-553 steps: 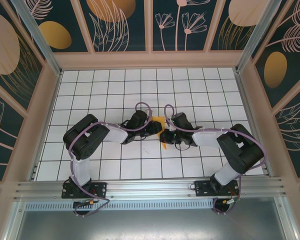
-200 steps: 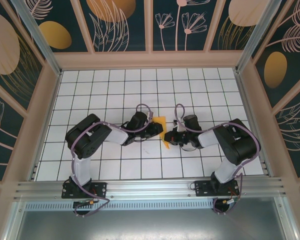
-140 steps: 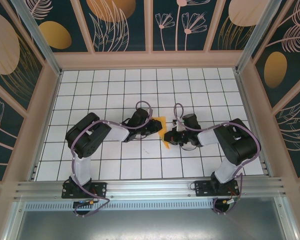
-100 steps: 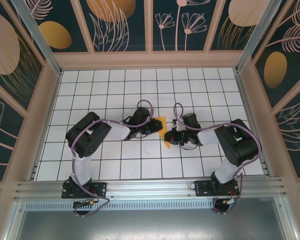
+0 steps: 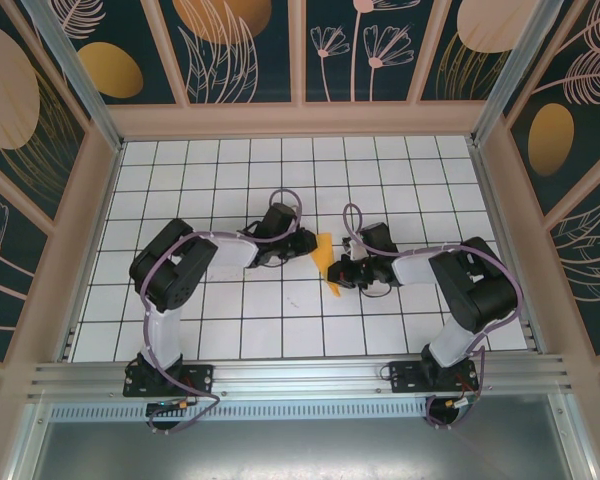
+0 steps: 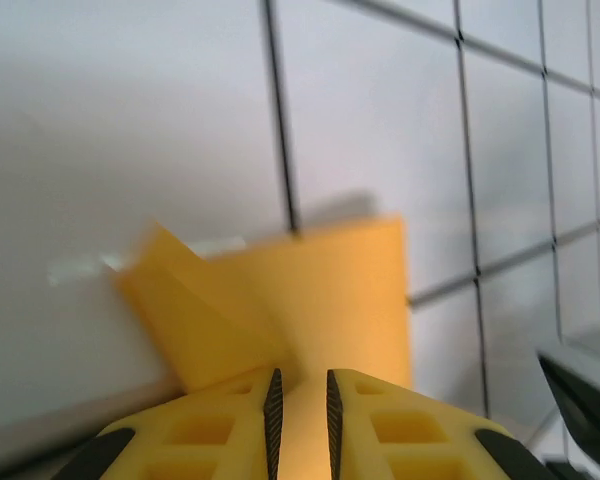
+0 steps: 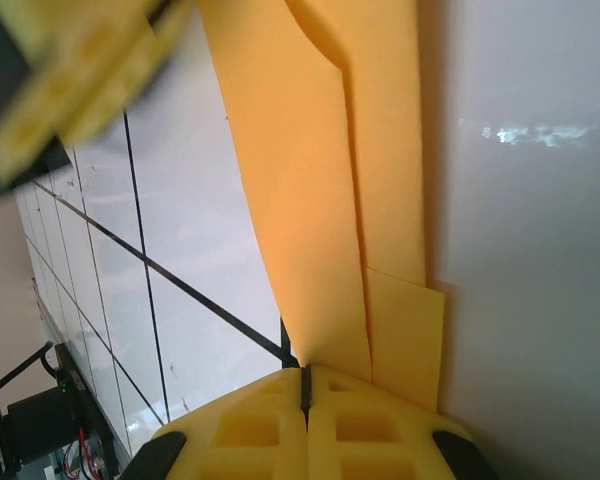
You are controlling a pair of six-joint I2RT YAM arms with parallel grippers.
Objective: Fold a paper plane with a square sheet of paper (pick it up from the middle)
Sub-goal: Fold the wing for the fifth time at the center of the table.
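The folded paper (image 5: 326,262) lies mid-surface (image 5: 280,320) between both arms. The left hand (image 6: 300,410) is near one edge with its fingers slightly apart; the right hand (image 7: 306,395) is clamped fully on the opposite edge.

Thin matt orange-yellow paper plane (image 7: 320,190), creased; glossy white gridded table (image 5: 180,200); moulded yellow plastic fingers (image 6: 210,440); brushed metal rail (image 5: 300,380).
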